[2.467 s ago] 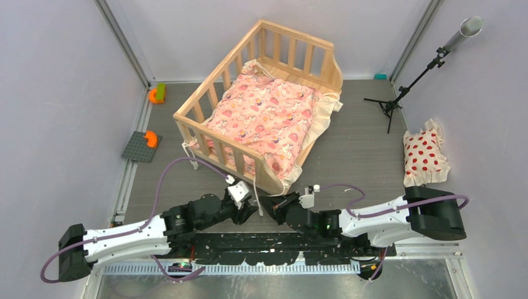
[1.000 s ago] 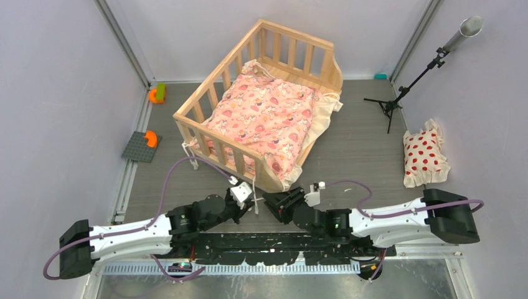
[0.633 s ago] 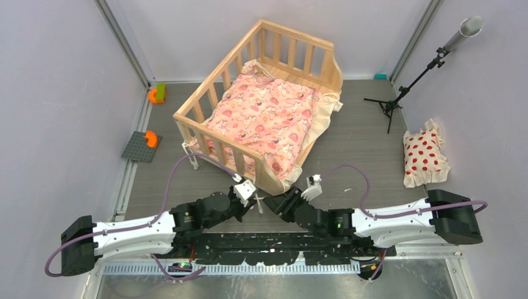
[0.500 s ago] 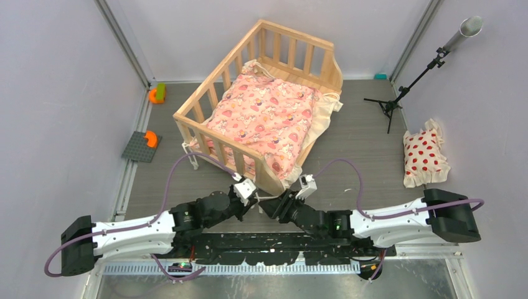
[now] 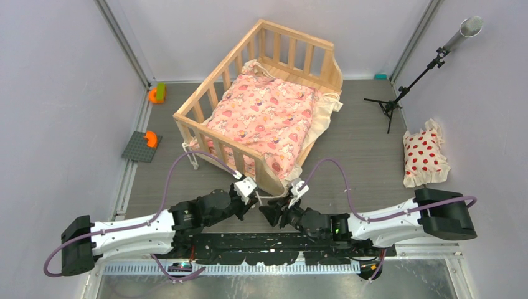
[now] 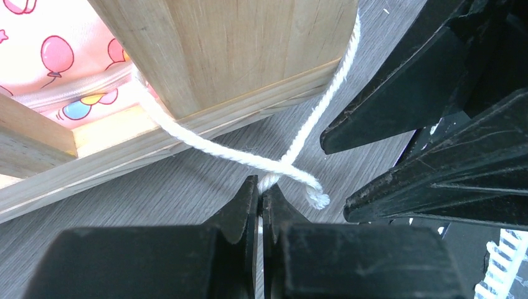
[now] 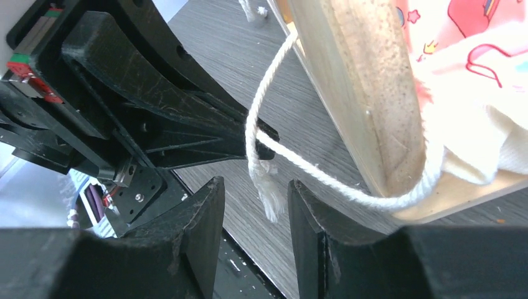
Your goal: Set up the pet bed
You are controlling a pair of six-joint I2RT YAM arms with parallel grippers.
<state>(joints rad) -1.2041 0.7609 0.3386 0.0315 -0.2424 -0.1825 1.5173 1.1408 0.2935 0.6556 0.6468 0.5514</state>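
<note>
Two cords (image 6: 212,146): cross under the pet bed's (image 5: 219,68) near corner post (image 6: 236,50), middle of both wrist views.
Left tool (image 6: 258,193): pinched shut on one cord.
Right tool (image 7: 255,185): half-open, frayed cord end (image 7: 268,200) loose between its fingers (image 7: 199,218).
Bed: upper centre overhead.

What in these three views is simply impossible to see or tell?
- Left wrist view: where the white twisted cord runs behind the corner post of the light wooden pet bed; the post hides it.
- Right wrist view: the pink cartoon-print cushion is washed out by glare, so its edge is lost.
- Top view: the bed's underside, hidden by its own frame and cushion.
</note>
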